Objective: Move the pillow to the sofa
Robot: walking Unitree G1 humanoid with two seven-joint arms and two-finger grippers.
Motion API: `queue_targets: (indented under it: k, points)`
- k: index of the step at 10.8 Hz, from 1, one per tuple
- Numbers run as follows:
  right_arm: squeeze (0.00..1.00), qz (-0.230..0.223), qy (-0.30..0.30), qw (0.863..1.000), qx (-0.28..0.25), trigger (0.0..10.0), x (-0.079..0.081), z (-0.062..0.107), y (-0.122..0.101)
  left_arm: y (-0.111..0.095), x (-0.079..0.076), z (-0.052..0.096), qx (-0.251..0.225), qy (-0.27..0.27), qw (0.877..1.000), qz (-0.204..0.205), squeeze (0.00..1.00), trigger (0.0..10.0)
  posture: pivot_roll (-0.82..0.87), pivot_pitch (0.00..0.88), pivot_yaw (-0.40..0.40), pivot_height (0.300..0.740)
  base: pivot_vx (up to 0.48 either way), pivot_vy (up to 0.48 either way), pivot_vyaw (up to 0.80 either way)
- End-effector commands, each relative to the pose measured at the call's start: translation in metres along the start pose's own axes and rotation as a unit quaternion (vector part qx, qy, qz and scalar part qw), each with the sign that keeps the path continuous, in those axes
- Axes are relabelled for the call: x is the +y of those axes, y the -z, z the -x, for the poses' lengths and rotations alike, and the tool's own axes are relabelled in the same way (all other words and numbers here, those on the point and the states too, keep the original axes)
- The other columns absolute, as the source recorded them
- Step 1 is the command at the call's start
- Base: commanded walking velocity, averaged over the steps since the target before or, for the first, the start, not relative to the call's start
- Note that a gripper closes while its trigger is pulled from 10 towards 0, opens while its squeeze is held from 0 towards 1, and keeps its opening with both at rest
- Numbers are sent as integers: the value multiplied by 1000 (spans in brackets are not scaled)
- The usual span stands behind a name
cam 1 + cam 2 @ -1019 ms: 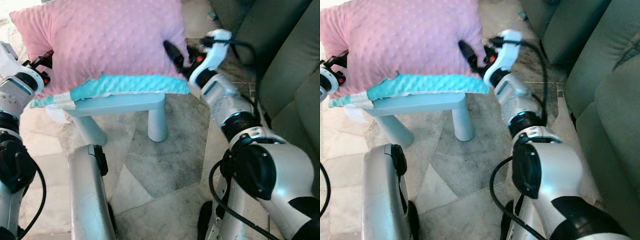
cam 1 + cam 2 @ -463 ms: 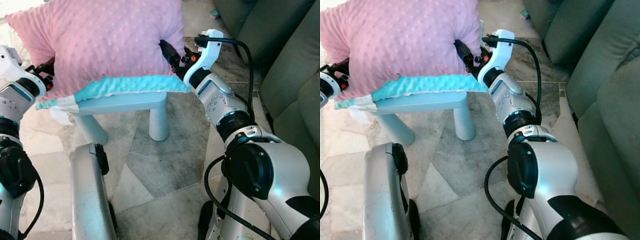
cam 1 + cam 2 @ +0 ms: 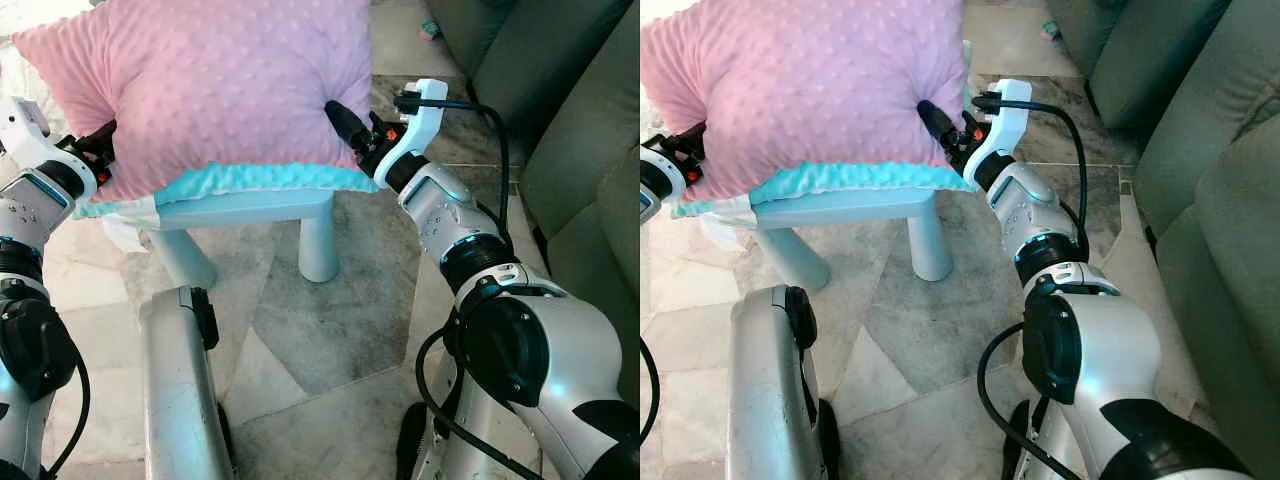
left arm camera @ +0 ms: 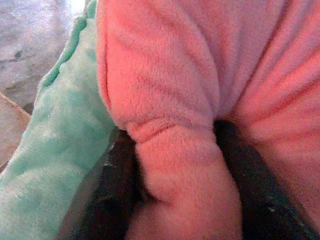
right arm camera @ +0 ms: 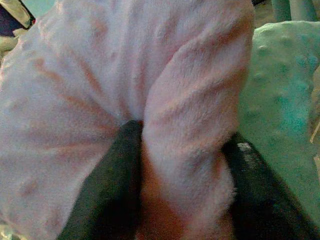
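A: Where's the pillow (image 3: 220, 85)?
B: Over the little blue surface (image 3: 250, 205), left hand (image 4: 175, 200) and right hand (image 5: 185, 200) each pinching a fold.
A: Done?
B: Nope, sofa (image 3: 1200, 150) sits off to its right; the carry's left.

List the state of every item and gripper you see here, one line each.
pink pillow: pinched at both side edges, its lower edge against the teal cushion.
teal cushion: lying flat on the small table.
small table: upright on the floor, bearing the cushion.
left gripper: shut on a fold of the pillow.
right gripper: shut on a fold of the pillow.
sofa: on the robot's right, nothing on its visible part.
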State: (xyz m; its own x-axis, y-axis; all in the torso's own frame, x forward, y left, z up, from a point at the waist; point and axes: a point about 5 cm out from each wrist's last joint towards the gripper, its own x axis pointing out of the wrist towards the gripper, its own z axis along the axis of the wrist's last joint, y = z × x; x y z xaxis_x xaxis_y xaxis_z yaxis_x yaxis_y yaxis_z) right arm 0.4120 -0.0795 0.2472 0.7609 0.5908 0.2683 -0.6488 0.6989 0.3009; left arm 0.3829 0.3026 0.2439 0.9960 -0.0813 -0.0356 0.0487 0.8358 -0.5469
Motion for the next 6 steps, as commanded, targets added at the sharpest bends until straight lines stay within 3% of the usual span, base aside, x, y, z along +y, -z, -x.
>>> queue_targets:
  k: [1,6]
  points:
    - [0,0,-12,1000,20,0,4,0,11,26,6,0,55,-2,998,11,0,0,81,353,-24,303,0,0,0]
    - [0,26,-46,998,37,0,14,-2,19,27,7,0,42,-10,999,17,0,0,77,358,-26,303,0,0,0]
